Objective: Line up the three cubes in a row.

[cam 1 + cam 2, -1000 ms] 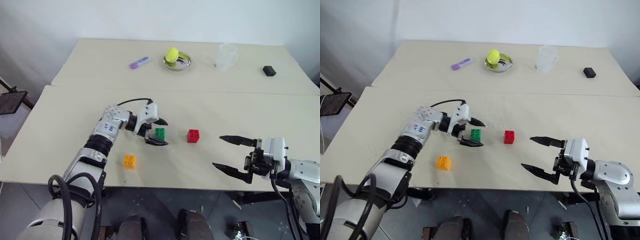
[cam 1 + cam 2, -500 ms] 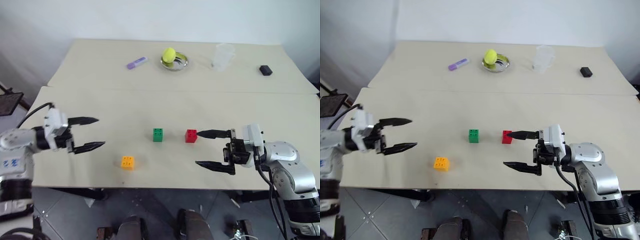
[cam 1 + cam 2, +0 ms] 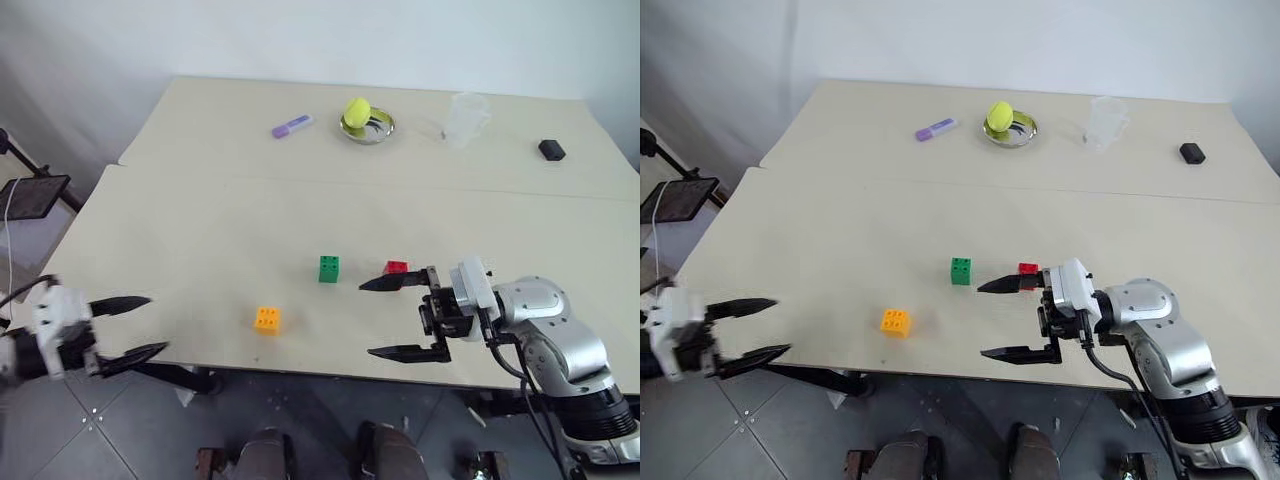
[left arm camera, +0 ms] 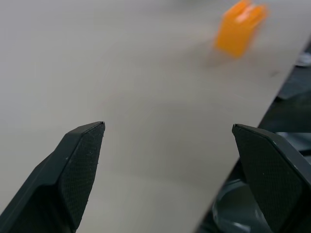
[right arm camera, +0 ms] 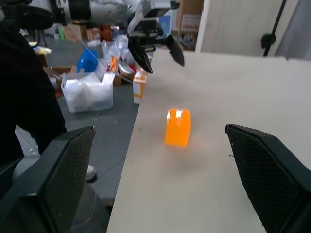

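Three studded cubes lie on the near table (image 3: 200, 250): the green cube (image 3: 329, 268) in the middle, the red cube (image 3: 396, 267) just right of it, and the orange-yellow cube (image 3: 267, 319) nearer the front edge to the left. My right gripper (image 3: 366, 320) is open and points left. Its upper finger lies in front of the red cube and partly hides it, with nothing between the fingers. My left gripper (image 3: 157, 323) is open and empty at the near left corner, well apart from the cubes. The orange-yellow cube (image 5: 177, 127) shows ahead in the right wrist view.
On the far table lie a purple marker (image 3: 292, 126), a metal dish (image 3: 368, 130) holding a yellow-green ball (image 3: 357, 110), a clear cup (image 3: 466, 118) and a small black block (image 3: 551, 150). A seam separates the two tables. Boxes and bags clutter the floor (image 5: 92, 92).
My left gripper has pulled away from the green cube, going left and back to the near left corner. My right gripper has moved left, up to the red cube. The camera has shifted too.
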Available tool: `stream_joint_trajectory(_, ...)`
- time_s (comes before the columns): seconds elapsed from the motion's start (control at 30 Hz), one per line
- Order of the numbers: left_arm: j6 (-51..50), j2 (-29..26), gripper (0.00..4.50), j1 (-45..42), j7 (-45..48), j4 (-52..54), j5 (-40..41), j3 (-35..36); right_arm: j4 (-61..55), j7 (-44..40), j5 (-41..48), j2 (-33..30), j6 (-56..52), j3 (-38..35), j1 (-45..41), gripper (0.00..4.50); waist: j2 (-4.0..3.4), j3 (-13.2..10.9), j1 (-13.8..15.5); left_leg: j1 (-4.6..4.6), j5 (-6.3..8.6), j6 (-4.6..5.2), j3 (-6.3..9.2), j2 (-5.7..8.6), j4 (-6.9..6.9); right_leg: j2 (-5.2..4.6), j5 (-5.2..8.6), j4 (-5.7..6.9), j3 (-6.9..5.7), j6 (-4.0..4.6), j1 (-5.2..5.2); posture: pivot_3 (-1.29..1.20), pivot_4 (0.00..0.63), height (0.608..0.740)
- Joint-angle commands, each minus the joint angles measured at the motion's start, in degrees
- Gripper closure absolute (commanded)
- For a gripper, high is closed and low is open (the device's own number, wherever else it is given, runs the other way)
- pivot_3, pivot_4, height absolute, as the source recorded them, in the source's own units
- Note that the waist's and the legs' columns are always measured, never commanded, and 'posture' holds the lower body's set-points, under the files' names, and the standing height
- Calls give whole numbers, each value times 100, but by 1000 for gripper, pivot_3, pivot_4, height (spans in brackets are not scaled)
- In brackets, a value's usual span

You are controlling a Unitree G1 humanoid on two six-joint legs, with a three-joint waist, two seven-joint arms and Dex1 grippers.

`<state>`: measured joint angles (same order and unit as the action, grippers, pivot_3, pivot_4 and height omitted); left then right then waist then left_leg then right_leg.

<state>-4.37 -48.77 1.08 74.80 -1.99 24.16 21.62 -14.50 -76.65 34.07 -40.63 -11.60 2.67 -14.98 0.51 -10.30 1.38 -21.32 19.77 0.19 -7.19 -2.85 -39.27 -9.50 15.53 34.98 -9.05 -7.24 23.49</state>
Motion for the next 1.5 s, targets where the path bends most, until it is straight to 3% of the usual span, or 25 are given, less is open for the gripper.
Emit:
stream_joint_trajectory(0.03,118,117,29,-364,164,243,-210,-841,123,-54,23,-189,45,-362,256,0,0,0,-29,0,1,-1,-11,0,0,1,0,2,-2,0,1,0,150,740)
stream_joint_trajectory(0.17,197,254,29,-677,193,229,-295,-1410,38,38,-5,-261,93,-543,620,0,0,0,-177,3,2,-5,-27,-8,12,11,0,0,-1,0,12,0,150,740)
stream_joint_trajectory(0.4,498,690,29,-1466,138,-379,-563,-2070,-323,519,-80,-106,138,-738,1168,0,-1,1,-129,3,1,-2,-27,-7,-2,9,1,-5,3,0,1,0,150,740)
stream_joint_trajectory(0.73,934,876,3014,-2070,425,-1076,-539,-2249,-477,866,-137,-9,209,-723,1319,0,-1,1,-143,3,1,-2,-26,-7,-3,9,1,-2,3,0,3,0,150,740)
stream_joint_trajectory(0.83,1030,860,3004,-2763,777,-1902,-476,-2154,-423,966,-171,47,352,-779,1305,0,-1,1,-119,2,0,-1,-26,-7,-7,10,1,-1,3,0,2,0,150,740)
stream_joint_trajectory(1.0,2258,1006,3004,-4767,1176,-4728,-1417,-2572,-253,971,-271,40,568,-872,1242,0,0,1,-32,-16,3,8,-21,-4,-44,10,0,-2,-1,0,-3,0,150,740)
stream_joint_trajectory(1.1,2745,1295,3004,-5458,1136,-5799,-1762,-2691,-198,899,-285,-9,634,-942,1334,0,-1,3,-26,-19,13,20,-27,-2,-49,9,-3,-7,1,-6,-3,0,150,740)
stream_joint_trajectory(1.27,2967,1583,3004,-6012,1111,-6686,-2214,-2820,-329,1050,-312,15,690,-1098,1463,0,5,-1,-31,-33,18,21,-27,-2,-48,9,-7,-12,-6,-15,7,0,150,740)
stream_joint_trajectory(1.5,3019,1727,3004,-6207,822,-7043,-2359,-2655,-499,1140,-305,24,805,-1251,1790,0,5,-1,-42,-32,18,23,-26,-3,-57,9,-7,-10,-2,-16,4,0,150,740)
